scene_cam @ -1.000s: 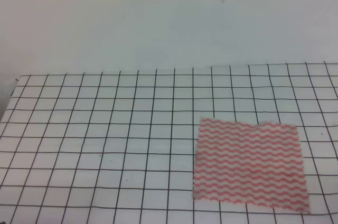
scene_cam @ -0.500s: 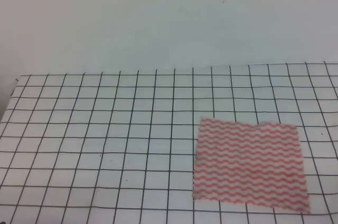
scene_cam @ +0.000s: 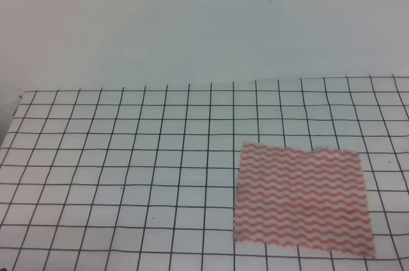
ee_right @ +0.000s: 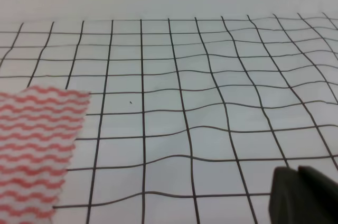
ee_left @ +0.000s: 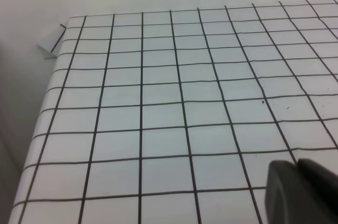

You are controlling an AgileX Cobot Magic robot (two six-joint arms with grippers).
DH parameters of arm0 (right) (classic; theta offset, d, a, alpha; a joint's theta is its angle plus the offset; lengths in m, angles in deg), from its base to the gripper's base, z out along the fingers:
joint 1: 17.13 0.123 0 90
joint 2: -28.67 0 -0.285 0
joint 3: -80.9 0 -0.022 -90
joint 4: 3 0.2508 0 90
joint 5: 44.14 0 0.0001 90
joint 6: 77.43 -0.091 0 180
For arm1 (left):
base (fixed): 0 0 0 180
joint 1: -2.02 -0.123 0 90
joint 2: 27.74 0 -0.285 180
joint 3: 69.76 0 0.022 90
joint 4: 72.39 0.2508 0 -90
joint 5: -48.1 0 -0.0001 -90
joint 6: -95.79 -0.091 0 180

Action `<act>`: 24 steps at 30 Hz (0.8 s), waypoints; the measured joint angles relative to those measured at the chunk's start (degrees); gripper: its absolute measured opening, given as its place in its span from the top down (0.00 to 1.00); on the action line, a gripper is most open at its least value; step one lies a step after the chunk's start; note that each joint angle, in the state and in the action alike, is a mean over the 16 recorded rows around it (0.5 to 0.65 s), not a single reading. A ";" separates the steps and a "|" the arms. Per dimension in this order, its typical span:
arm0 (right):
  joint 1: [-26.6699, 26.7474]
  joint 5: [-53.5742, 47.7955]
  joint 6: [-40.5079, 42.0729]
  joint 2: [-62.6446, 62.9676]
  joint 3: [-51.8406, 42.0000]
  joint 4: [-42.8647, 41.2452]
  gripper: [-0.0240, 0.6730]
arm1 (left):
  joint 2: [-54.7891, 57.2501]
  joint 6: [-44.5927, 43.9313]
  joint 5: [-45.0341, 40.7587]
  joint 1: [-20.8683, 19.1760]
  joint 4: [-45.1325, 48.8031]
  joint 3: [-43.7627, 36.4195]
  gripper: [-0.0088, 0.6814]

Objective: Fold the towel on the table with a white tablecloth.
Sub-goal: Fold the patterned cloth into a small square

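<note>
We see the towel (scene_cam: pixel 301 199) lying flat and unfolded on the white tablecloth (scene_cam: pixel 128 156) near the bench's (ee_left: pixel 31 145) front right, its long axis running left to right, stripes horizontal, its near edge close to the front. Open grid stretches left and behind it. Only a dark tip of our left hand (ee_left: pixel 301 192) and right hand (ee_right: pixel 303 195) shows in each wrist view; we cannot tell their opening, and neither touches the towel

Towel (scene_cam: pixel 301 201) flat on gridded table (scene_cam: pixel 128 156)
</note>
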 joint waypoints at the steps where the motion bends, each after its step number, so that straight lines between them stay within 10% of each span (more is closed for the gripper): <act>1: 0.00 0.01 0.00 0.00 0.00 0.02 0.97 | 0.00 -0.20 0.07 0.00 0.15 0.00 0.99; 14: 0.00 3.43 -0.68 0.00 -0.05 10.80 0.97 | 0.07 -3.76 4.35 0.00 -4.10 0.22 0.99; 24: 0.00 10.28 -1.94 0.00 -0.10 33.09 0.97 | 0.00 -3.21 9.24 0.00 -32.70 0.43 0.99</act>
